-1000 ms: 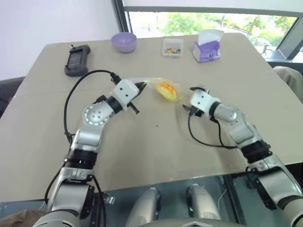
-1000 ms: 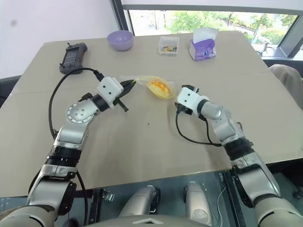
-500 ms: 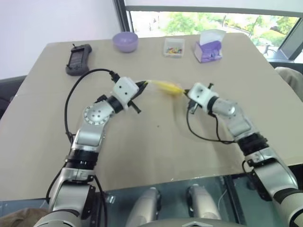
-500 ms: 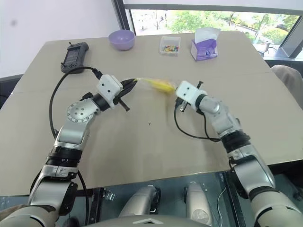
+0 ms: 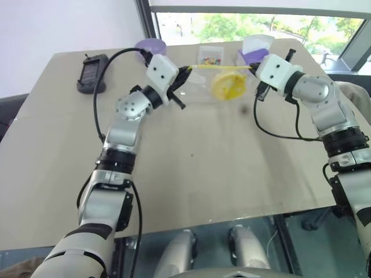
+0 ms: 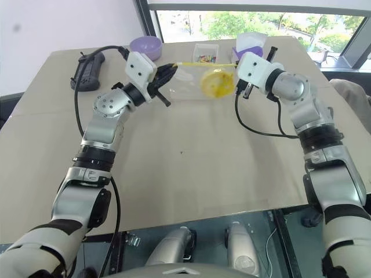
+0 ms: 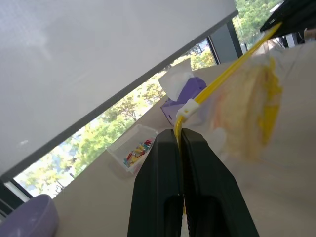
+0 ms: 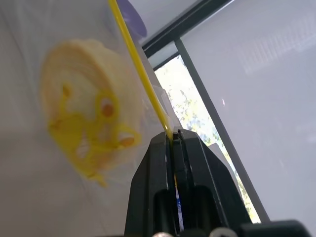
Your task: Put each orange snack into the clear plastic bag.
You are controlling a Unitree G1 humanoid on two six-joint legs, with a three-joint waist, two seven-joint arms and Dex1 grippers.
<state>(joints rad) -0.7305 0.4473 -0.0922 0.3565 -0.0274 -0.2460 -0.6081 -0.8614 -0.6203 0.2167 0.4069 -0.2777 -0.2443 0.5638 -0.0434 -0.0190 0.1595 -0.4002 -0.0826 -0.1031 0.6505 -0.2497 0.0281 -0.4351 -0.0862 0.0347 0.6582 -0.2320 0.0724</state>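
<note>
**A:** What are your tools doing?

**B:** My left tool [image 5: 186, 70] is pinched tight on one end of the yellow seal strip of the flat, see-through plastic zip bag [image 5: 203, 87]. My right tool [image 5: 253, 68] is clamped on the other end of that strip. The strip runs taut between them, and the bag hangs below it, clear of the beige desk [image 5: 191, 174].

**A:** And the snack?

**B:** The round orange-yellow snack with the grid top [image 5: 227, 86] sits inside the bag, just below the strip and nearer my right tool than my left.

**A:** So which step is this?

**B:** I judge the loading done for the one snack I can see; this looks like the holding-up or sealing stage. Next I would need to keep the strip level so the snack cannot slide out, then press the seal shut or lower the bag flat.

**A:** Anything beyond the tools?

**B:** Past them, at the desk's far edge, are a small clear box of coloured bits [image 5: 210, 55], a purple tissue pack [image 5: 253, 49] and a lilac bowl [image 6: 145, 46].
</note>
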